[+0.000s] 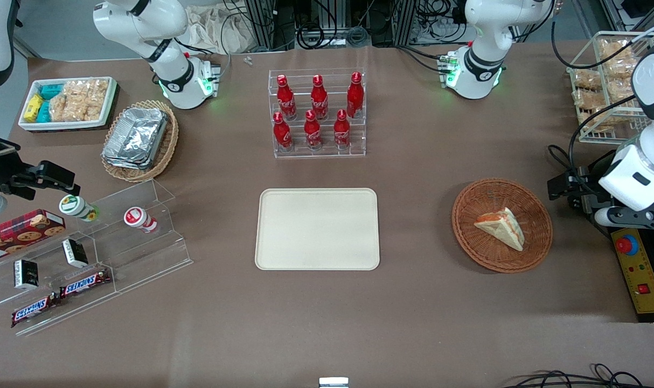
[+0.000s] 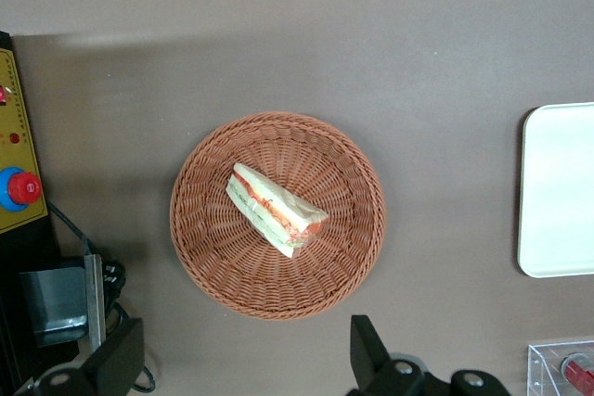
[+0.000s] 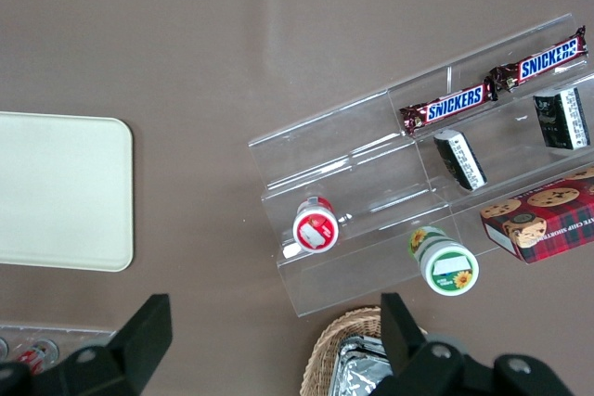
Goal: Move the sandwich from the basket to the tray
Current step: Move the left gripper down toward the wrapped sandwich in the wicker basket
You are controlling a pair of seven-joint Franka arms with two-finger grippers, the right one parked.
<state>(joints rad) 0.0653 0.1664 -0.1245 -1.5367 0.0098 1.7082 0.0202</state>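
While the gripper [image 2: 246,373] waits with fingers [image 2: 116,364] wide apart, holding nothing, the triangular sandwich [image 1: 501,226] lies flat in the round woven basket [image 1: 537,245], well apart from the smooth cream tray [image 1: 317,228].

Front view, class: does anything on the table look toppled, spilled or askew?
Two small cups, green-lidded and red-lidded, stand upright on the clear stand. Sandwich sits in basket; tray lies square; the open hand hovers above.

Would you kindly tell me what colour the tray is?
The tray is plain cream, clearest in the front view.
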